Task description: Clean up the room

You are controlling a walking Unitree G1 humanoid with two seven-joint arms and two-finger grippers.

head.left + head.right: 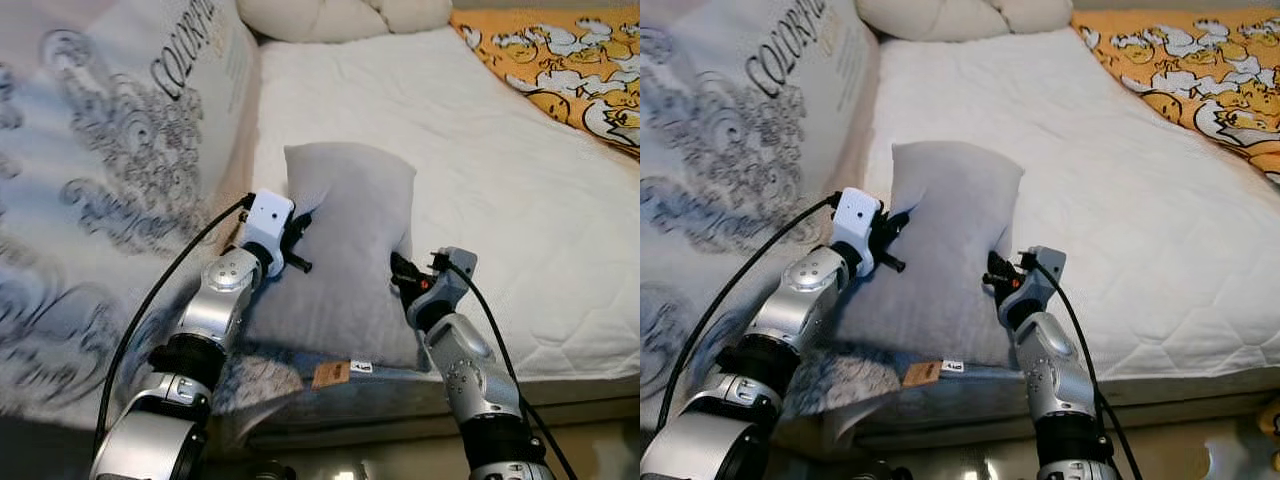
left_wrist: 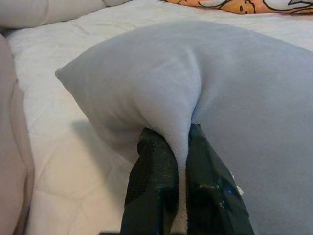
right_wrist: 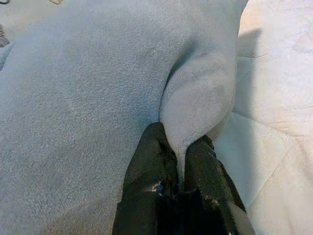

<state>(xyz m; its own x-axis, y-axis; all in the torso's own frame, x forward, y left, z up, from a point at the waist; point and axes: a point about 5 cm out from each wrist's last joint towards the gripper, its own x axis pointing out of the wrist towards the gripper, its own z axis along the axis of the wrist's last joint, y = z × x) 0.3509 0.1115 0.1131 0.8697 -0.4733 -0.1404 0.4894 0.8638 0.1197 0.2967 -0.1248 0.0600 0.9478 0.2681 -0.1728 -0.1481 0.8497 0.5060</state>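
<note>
I have the grey pillow [image 1: 345, 255] pinched on both sides at the bed's near edge. My left gripper [image 2: 177, 161] squeezes a fold of its left side, and my right gripper [image 3: 180, 156] squeezes a fold of its right side. I think I should lift both arms together so it does not slip. The pillow is soft and fuzzy. The white mattress [image 1: 500, 150] behind it is quilted.
</note>
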